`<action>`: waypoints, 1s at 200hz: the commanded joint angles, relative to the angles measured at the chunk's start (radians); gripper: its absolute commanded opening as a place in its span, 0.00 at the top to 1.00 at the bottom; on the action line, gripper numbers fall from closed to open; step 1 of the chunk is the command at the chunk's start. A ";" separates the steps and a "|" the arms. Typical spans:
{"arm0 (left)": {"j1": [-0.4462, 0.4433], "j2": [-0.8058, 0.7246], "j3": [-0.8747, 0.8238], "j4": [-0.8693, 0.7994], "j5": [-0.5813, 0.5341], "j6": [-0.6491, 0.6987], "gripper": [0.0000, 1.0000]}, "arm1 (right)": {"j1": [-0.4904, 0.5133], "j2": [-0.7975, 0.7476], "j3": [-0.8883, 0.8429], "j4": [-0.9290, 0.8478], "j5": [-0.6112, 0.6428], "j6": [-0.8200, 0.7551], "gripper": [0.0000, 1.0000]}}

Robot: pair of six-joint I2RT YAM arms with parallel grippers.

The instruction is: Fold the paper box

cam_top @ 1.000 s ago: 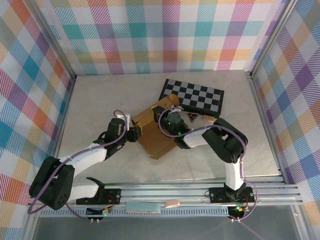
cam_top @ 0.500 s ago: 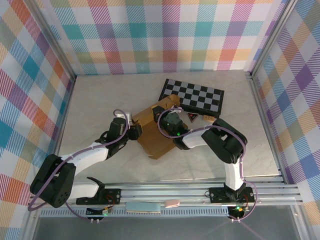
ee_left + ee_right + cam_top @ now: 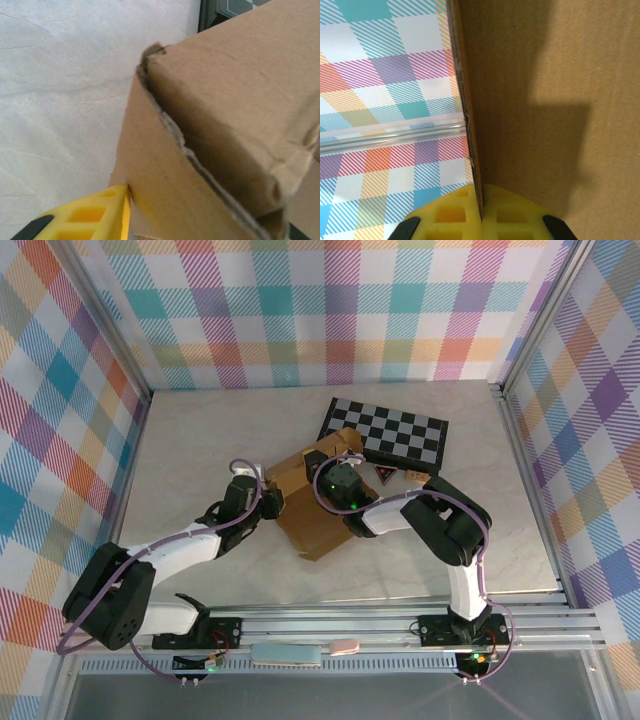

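**Paper box half-formed, an arm at each side**

The paper box (image 3: 312, 512) sits on the worktop (image 3: 200, 440) just on the arm-base side of the checkered board (image 3: 388, 433). Its far corner reaches the board's near edge, and from above I cannot tell whether it rests on the board or only beside it.

The right gripper (image 3: 337, 483) is on the part of the box closest to the board. In its wrist view, the two yellow fingers (image 3: 445, 216) are drawn together with a thin cardboard edge running straight between them. It has a panel pinched and standing on edge.

The left gripper (image 3: 268, 502) is at the side of the box facing away from the board. Its wrist view shows one yellow finger (image 3: 92, 217) touching the foot of a cardboard wall. The opposing finger is not clear, and that gripper stands partly open, but I cannot tell whether it grips anything.

As for progress, the sheet is no longer flat. The left wrist view shows a raised corner where a wall meets an upper panel, with a ragged seam that gapes a little. So I judge the body roughly shaped but not squared or locked.

What appears left is to bring the held panel over, press the loose corner tight and tuck the remaining flaps and tabs so the box keeps its form
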 commanded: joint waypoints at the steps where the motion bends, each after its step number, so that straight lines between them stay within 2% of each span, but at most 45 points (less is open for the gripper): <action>1: -0.035 0.027 0.053 0.075 -0.031 -0.003 0.62 | 0.028 0.007 0.014 -0.076 -0.013 0.029 1.00; 17: -0.047 0.049 0.078 0.055 -0.081 -0.008 0.62 | 0.032 0.008 0.021 -0.081 -0.013 0.032 1.00; 52: -0.052 0.076 0.105 0.027 -0.151 -0.015 0.70 | 0.034 0.002 0.016 -0.094 -0.015 0.041 1.00; 84: -0.053 0.109 0.115 0.021 -0.156 -0.018 0.76 | 0.033 -0.004 0.011 -0.097 -0.020 0.048 1.00; 113: -0.055 0.148 0.119 0.040 -0.167 -0.025 0.88 | 0.033 -0.016 0.016 -0.122 -0.020 0.057 1.00; 141: -0.057 0.189 0.140 0.044 -0.177 -0.023 0.92 | 0.033 -0.023 0.022 -0.146 -0.020 0.073 1.00; 153: -0.057 0.206 0.148 0.042 -0.178 -0.026 0.91 | 0.033 -0.030 0.024 -0.162 -0.019 0.078 1.00; 179: -0.058 0.238 0.158 0.035 -0.182 -0.037 0.79 | 0.034 -0.038 0.022 -0.171 -0.011 0.086 1.00; 200: -0.058 0.257 0.154 0.048 -0.189 -0.038 0.78 | 0.032 -0.045 0.020 -0.180 -0.008 0.091 1.00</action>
